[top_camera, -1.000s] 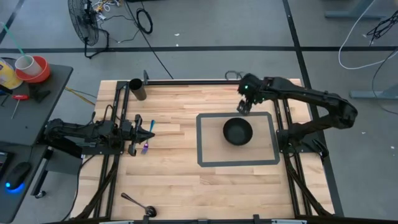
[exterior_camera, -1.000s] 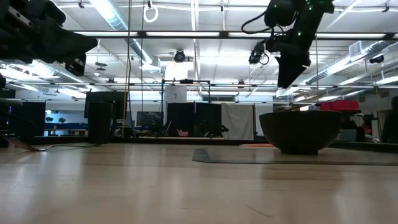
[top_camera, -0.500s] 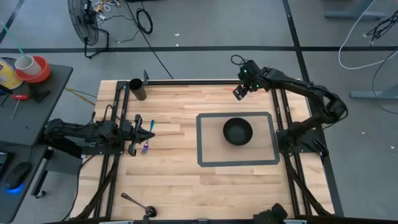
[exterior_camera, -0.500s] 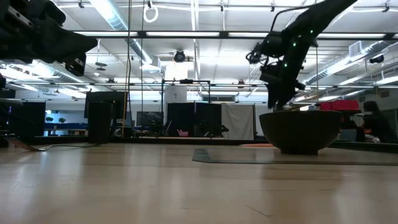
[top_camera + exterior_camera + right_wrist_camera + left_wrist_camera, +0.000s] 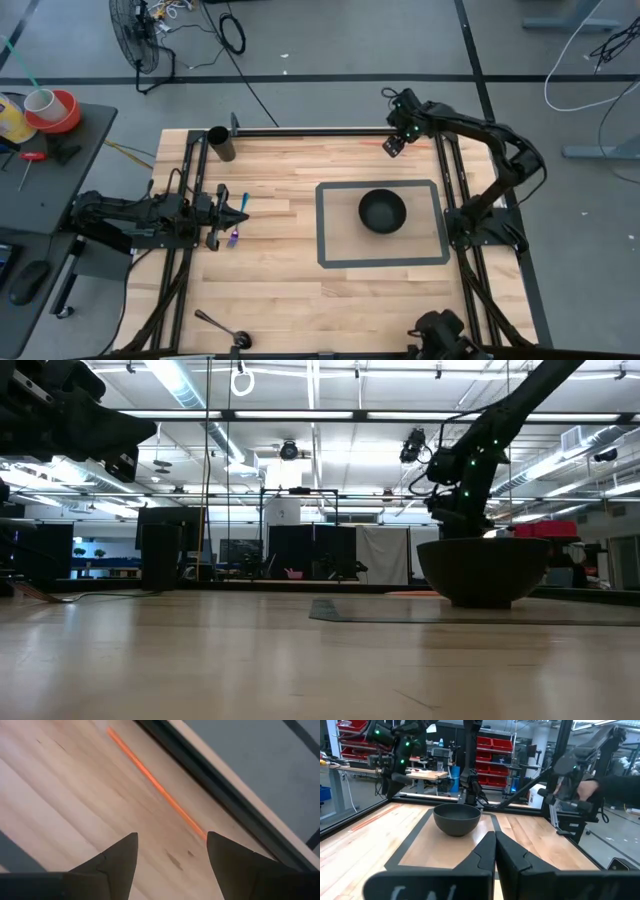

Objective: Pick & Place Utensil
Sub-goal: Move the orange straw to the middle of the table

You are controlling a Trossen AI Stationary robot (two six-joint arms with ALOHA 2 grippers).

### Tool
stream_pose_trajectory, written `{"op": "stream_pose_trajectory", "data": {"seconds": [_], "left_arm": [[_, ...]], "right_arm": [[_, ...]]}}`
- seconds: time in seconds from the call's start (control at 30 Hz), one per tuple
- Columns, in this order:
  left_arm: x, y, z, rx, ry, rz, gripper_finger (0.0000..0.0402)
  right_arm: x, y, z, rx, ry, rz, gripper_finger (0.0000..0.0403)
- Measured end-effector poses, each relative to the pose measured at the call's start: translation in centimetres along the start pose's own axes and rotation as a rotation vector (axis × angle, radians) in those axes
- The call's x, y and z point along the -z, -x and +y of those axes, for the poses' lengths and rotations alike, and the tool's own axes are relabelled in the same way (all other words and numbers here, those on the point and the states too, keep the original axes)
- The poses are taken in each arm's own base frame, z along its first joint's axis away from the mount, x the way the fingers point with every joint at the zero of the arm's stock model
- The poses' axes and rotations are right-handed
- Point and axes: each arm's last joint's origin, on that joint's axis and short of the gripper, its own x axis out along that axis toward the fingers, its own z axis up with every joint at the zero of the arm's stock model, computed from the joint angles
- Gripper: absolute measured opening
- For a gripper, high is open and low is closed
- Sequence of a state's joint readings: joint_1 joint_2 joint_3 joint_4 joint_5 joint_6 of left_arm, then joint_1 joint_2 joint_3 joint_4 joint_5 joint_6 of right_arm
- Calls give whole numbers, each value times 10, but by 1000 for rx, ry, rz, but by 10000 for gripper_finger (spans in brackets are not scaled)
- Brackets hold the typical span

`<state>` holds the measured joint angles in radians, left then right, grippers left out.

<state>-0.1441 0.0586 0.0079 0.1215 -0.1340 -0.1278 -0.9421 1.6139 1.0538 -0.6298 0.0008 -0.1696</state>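
A thin orange stick (image 5: 155, 782) lies flat on the wooden table, close to its far edge. My right gripper (image 5: 171, 839) hangs open just above it, pointing steeply down, with one finger's tip over the stick and touching nothing. In the high view this gripper (image 5: 393, 145) is beyond the black bowl (image 5: 382, 211), which stands inside the dark-taped rectangle (image 5: 323, 225). At the table's left edge my left gripper (image 5: 240, 210) waits, shut and level; its own view shows the fingers (image 5: 495, 847) closed with nothing between them.
A black cup (image 5: 220, 143) stands at the far left corner. A metal ladle (image 5: 218, 326) lies by the near left edge. Small blue and purple items (image 5: 236, 236) lie beside my left gripper. A person's arm (image 5: 600, 782) shows beyond the table's near side.
My right gripper has swung from above the bowl's far rim toward the table's far edge and come down low over the wood, staying open. The bowl has not moved.
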Motion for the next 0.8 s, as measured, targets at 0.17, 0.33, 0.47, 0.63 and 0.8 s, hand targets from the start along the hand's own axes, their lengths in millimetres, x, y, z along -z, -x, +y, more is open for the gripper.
{"op": "stream_pose_trajectory", "data": {"seconds": [0.17, 0.33, 0.47, 0.63, 0.8], "left_arm": [[0, 0, 0, 0, 0, 0, 14], [0, 0, 0, 0, 0, 0, 14], [0, 0, 0, 1, 0, -1, 14], [0, 0, 0, 0, 0, 0, 14], [0, 0, 0, 0, 0, 0, 14]], "right_arm": [[-2, -27, -7, 26, 38, 37, 240], [-5, -50, -17, 74, 34, 59, 239], [-6, -59, -29, 56, 6, 74, 232], [0, -66, -35, 0, 9, 116, 216], [3, -65, -34, -25, 40, 149, 199]]}}
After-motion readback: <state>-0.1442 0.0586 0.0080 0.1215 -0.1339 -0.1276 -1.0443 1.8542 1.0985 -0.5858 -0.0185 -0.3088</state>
